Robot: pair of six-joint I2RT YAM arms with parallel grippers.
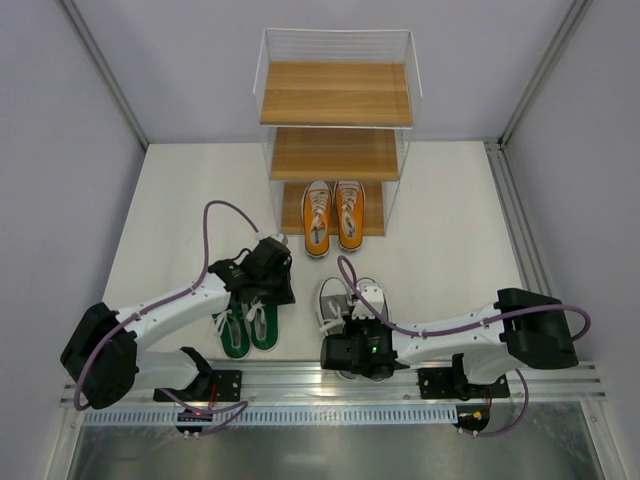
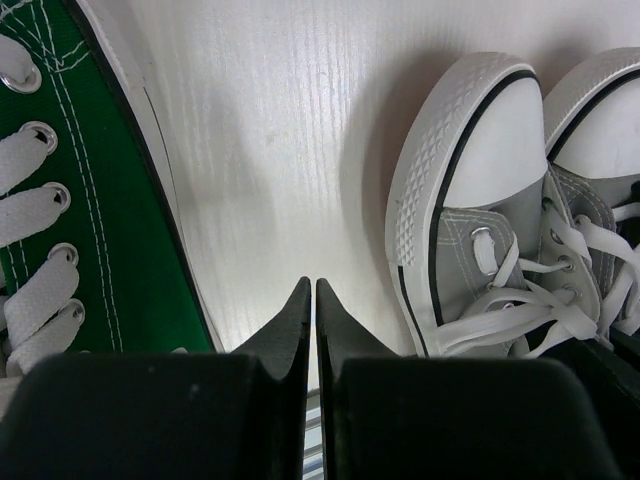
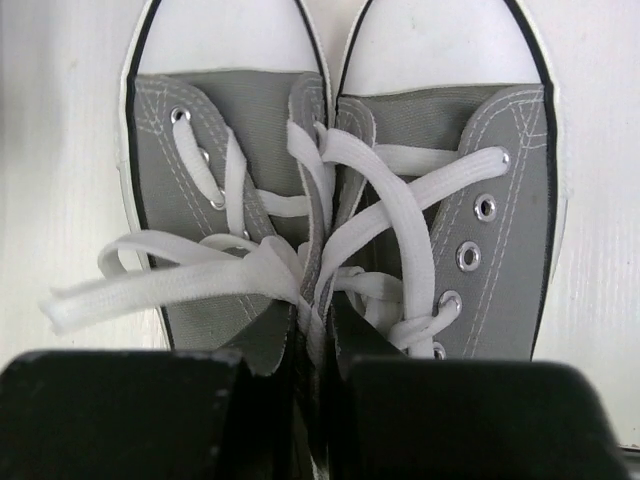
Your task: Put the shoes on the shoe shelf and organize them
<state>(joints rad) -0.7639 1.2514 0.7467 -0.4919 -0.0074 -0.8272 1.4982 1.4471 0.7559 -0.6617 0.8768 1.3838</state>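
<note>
Stock: two orange shoes [image 1: 333, 215], centre frame, on shoe shelf [image 1: 335, 92] bottom board; two green shoes [image 1: 262, 328], lower left; left gripper [image 2: 311, 288] closed, empty; right gripper [image 3: 315, 325] pinching two grey shoes [image 3: 250, 130] together.

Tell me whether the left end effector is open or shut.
Shut, empty: the left end effector fingers nearly touch above the table, between green shoe and grey shoes.

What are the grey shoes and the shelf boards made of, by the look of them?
The grey shoes: woven canvas uppers, matte, with visible stitching and shiny metal eyelets; the white toe caps look like smooth rubber. The shelf boards: light brown with streaky grain, probably wood or a wood-look laminate.
</note>
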